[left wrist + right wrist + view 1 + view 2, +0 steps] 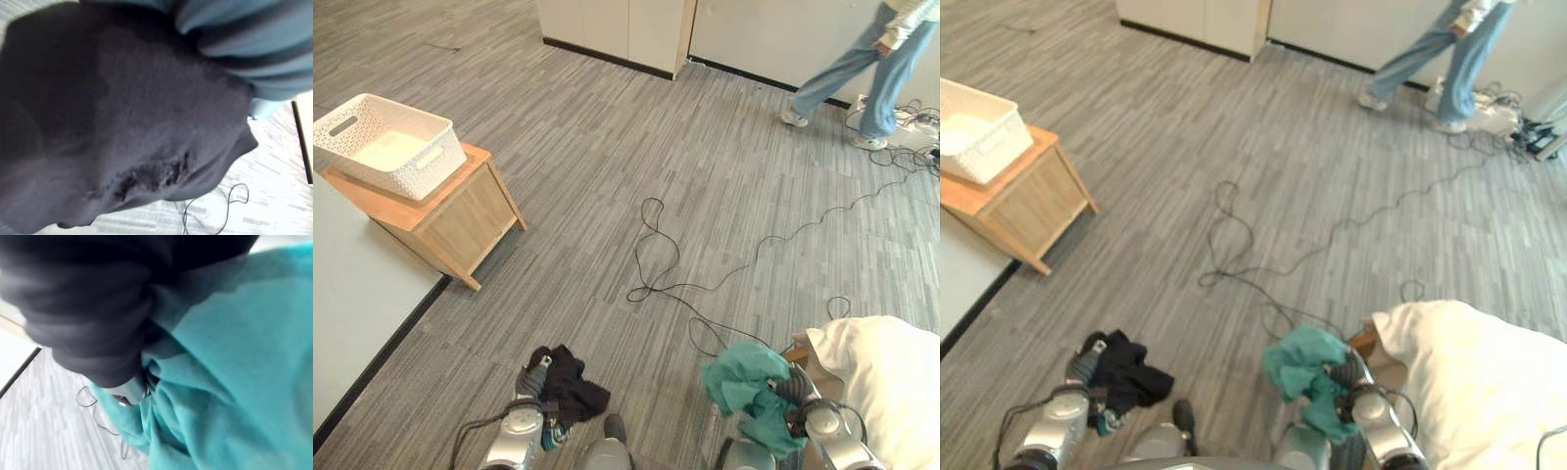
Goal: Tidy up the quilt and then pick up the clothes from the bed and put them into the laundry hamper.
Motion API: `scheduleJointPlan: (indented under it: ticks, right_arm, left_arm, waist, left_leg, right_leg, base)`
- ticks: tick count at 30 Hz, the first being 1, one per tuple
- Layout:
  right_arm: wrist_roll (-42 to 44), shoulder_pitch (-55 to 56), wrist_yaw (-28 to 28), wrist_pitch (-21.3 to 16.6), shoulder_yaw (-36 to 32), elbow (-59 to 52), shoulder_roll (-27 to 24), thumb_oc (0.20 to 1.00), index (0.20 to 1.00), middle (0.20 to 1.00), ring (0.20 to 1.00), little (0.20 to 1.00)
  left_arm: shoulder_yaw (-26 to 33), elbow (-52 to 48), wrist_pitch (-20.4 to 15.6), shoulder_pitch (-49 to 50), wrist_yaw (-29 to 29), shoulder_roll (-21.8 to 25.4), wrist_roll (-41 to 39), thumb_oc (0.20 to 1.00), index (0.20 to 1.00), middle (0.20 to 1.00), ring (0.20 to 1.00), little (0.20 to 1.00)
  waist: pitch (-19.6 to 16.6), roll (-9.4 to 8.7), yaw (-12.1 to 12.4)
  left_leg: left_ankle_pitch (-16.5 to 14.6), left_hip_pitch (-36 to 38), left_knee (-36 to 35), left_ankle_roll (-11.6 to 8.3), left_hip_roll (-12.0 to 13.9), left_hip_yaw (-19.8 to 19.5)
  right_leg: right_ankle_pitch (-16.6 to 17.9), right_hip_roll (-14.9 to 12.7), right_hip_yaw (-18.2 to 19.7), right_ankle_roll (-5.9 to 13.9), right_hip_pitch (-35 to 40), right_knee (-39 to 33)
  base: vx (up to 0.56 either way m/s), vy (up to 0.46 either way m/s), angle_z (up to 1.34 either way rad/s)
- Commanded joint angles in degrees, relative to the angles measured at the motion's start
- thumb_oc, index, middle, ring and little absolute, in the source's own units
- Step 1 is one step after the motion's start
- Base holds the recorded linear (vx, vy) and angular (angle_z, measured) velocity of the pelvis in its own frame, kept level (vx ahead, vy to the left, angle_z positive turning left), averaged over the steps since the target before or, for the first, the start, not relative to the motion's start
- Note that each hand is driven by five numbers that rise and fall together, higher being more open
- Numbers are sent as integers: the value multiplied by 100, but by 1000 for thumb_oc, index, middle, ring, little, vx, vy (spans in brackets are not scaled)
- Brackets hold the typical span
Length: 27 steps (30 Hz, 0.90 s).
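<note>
Dark cloth (570,384) bunched in our left hand (534,377), teal cloth (749,387) in our right hand (795,385); grips hidden. Hamper (387,143) far left on cabinet (450,215); cable (656,255) between.

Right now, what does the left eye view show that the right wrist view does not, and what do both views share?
The left eye view adds the white hamper on the wooden cabinet, the black garment at the left hand, the white quilt and a walking person. The right wrist view adds the right hand from close, its dark cover against cloth. Both show the teal garment and grey floor.
</note>
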Motion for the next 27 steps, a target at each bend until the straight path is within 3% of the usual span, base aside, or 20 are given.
scheduleJointPlan:
  ticks: [1,2,4,5,7,8,9,10,12,13,14,15,16,17,20,21,22,25,26,27]
  right_arm:
    - [21,-288,-49,-196,-463,-208,-316,200,200,200,200,200]
    - [17,-173,-101,-184,-570,-271,-339,200,200,200,200,200]
    - [-17,-95,-105,-147,-642,-326,-327,200,200,200,200,200]
    - [-49,-42,-87,-124,-682,-331,-306,200,200,200,200,200]
    - [-74,50,9,-118,-662,-362,-275,200,200,200,200,200]
    - [-106,107,73,-141,-617,-324,-299,200,200,200,200,200]
    - [-106,112,73,-144,-614,-322,-304,200,200,200,200,200]
    - [-98,126,94,-162,-594,-307,-345,200,200,200,200,200]
    - [-74,-5,129,-153,-504,-336,-501,200,200,200,200,200]
    - [13,-134,79,-199,-497,-477,-733,200,200,200,200,200]
    - [14,-140,79,-200,-501,-475,-730,200,200,200,200,200]
    - [14,-249,93,-181,-464,-466,-796,200,200,200,200,200]
    - [25,-354,197,-171,-307,-500,-869,200,200,200,200,200]
    - [25,-355,198,-170,-310,-502,-867,200,200,200,200,200]
    - [34,-310,329,-227,-207,-458,-929,200,200,200,200,200]
    - [29,-305,357,-296,-247,-363,-940,200,200,200,200,200]
    - [29,-301,357,-299,-247,-361,-939,200,200,200,200,200]
    - [-24,-327,197,-249,-397,-174,-851,200,200,200,200,200]
    - [-38,-326,236,-190,-433,-185,-790,200,200,200,200,200]
    - [-55,-205,176,-194,-465,-76,-629,200,200,200,200,200]
  left_arm:
    - [-73,-388,-251,-191,64,102,123,200,200,200,200,200]
    - [-58,-348,-266,-271,70,73,205,200,200,200,200,200]
    - [-24,-313,-266,-313,90,44,281,200,200,200,200,200]
    - [19,-246,-272,-334,118,11,345,200,200,200,200,200]
    - [56,-74,-321,-340,120,-73,339,200,200,200,200,200]
    - [113,-33,-354,-209,105,-157,269,200,200,200,200,200]
    - [114,-38,-354,-200,104,-161,269,200,200,200,200,200]
    - [143,-33,-361,-107,96,-194,200,200,200,200,200,200]
    - [204,-49,-319,-39,69,-196,-21,200,200,200,200,200]
    - [227,-76,-332,15,94,-214,-215,200,200,200,200,200]
    - [226,-75,-332,7,95,-210,-216,200,200,200,200,200]
    - [230,-46,-322,9,93,-231,-269,200,200,200,200,200]
    - [236,1,-309,57,145,-309,-272,200,200,200,200,200]
    - [235,1,-309,55,146,-307,-272,200,200,200,200,200]
    - [272,-32,-333,208,138,-354,-249,200,200,200,200,200]
    - [354,-94,-289,343,122,-323,-85,200,200,200,200,200]
    - [353,-100,-285,351,122,-322,-83,200,200,200,200,200]
    - [383,-45,-120,309,160,-375,101,200,200,200,200,200]
    - [444,-13,-83,346,137,-369,76,200,200,200,200,200]
    - [439,108,-54,385,171,-396,19,200,200,200,200,200]
  waist:
    - [175,-63,-190]
    - [157,-64,-426]
    - [125,-46,-570]
    - [115,-30,-737]
    - [44,17,-846]
    - [-48,37,-884]
    - [-38,59,-901]
    - [-22,129,-884]
    - [82,14,-733]
    - [370,-244,-313]
    - [363,-259,-334]
    - [420,-324,-164]
    - [444,-336,215]
    - [432,-359,210]
    - [281,-349,668]
    - [113,-259,870]
    - [124,-279,883]
    - [-43,-321,822]
    - [-182,-349,778]
    - [-248,-512,813]
  left_leg:
    - [49,441,-190,-578,160,-153]
    - [-253,764,-190,-788,227,-368]
    - [-381,899,-190,-871,277,-479]
    - [-491,1131,-190,-937,339,-606]
    - [-629,1526,-190,-1036,401,-775]
    - [-364,1819,150,-1115,508,-942]
    - [-379,1821,175,-1129,541,-956]
    - [-47,1740,780,-1127,749,-1015]
    - [898,872,2914,-1041,1072,-1277]
    - [872,-346,4738,-843,908,-1559]
    - [879,-392,4761,-831,889,-1579]
    - [687,-767,5090,-788,750,-1586]
    - [289,-1445,4934,-776,305,-1508]
    - [316,-1464,4917,-764,280,-1500]
    - [223,-1730,3164,-607,-49,-1088]
    - [475,-1886,1632,-668,301,-116]
    - [514,-1828,1550,-666,269,-89]
    - [680,-1855,724,-667,807,1428]
    - [649,-1608,600,-553,725,1629]
    - [504,-1423,667,-245,248,1504]
  right_leg:
    - [769,363,-446,-41,437,-2127]
    - [1088,291,-319,40,199,-3504]
    - [1310,222,-142,137,40,-3949]
    - [1455,118,144,218,-234,-4058]
    - [1545,181,332,248,-269,-4033]
    - [1691,284,409,197,-135,-3806]
    - [1680,302,382,191,-107,-3806]
    - [1670,438,388,113,45,-3688]
    - [1406,652,287,-333,436,-3603]
    - [1086,777,85,-717,1073,-3811]
    - [1099,755,66,-716,1057,-3815]
    - [942,796,60,-753,1272,-3940]
    - [677,901,126,-716,1790,-4112]
    - [687,875,124,-713,1766,-4112]
    - [369,958,55,-556,2228,-4175]
    - [-2,1177,-211,-453,2730,-4230]
    - [-5,1149,-201,-447,2743,-4230]
    - [-234,1244,-723,-229,3226,-4167]
    - [-188,1228,-801,-139,3286,-3923]
    - [479,903,-867,149,3095,-2768]
  base:
    - [947,-222,111]
    - [739,-191,95]
    - [638,-155,97]
    - [810,-182,102]
    - [890,-226,103]
    - [705,-220,83]
    - [660,-276,74]
    - [362,-290,66]
    - [559,-618,51]
    - [431,-582,31]
    - [401,-470,-8]
    - [518,-132,-36]
    - [524,-132,-50]
    - [635,-46,-35]
    - [716,23,-31]
    - [794,44,-20]
    - [750,32,-11]
    - [600,41,36]
    - [928,200,65]
    - [698,225,100]
